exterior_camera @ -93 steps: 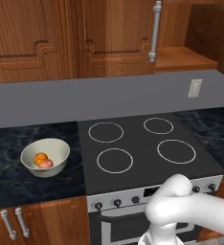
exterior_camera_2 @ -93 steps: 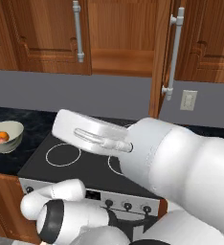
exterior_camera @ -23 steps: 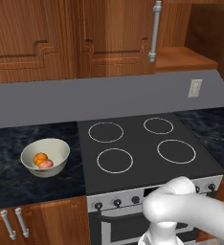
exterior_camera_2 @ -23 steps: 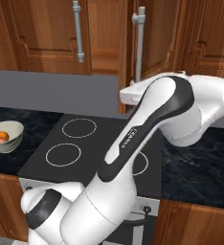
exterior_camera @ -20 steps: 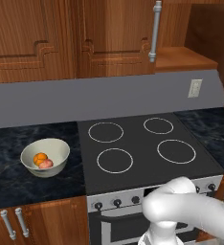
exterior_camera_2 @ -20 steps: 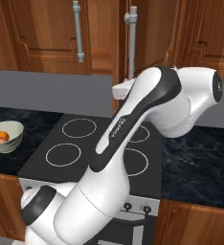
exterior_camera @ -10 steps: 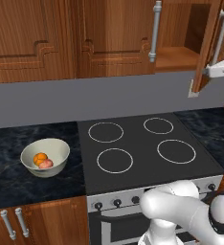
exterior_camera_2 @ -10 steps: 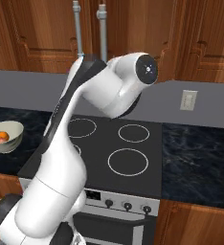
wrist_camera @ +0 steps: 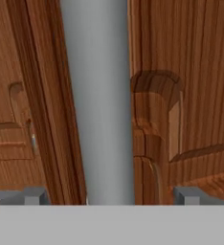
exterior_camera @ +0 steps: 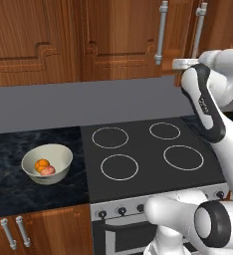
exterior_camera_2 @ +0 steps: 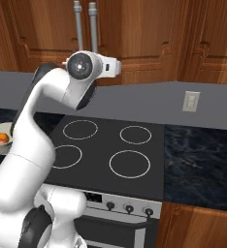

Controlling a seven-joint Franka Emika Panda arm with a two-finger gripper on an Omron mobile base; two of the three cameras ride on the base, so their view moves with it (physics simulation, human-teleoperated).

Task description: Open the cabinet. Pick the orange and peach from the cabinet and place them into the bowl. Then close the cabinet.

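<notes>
Dark marble counter (exterior_camera: 9, 189) is carrying one bowl (exterior_camera: 58, 158), left of the four-ring stove (exterior_camera: 148, 154), with one orange (exterior_camera: 41, 164) and one peach (exterior_camera: 48, 171) lying inside. Above, the cabinet (exterior_camera: 180, 35) is showing two closed doors. The gripper (wrist_camera: 109, 198) is facing wood panels; its tips are standing wide apart, holding nothing.

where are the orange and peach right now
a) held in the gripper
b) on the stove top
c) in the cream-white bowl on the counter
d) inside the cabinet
c: the orange and the peach lie side by side inside the bowl on the dark counter, left of the stove.
</notes>
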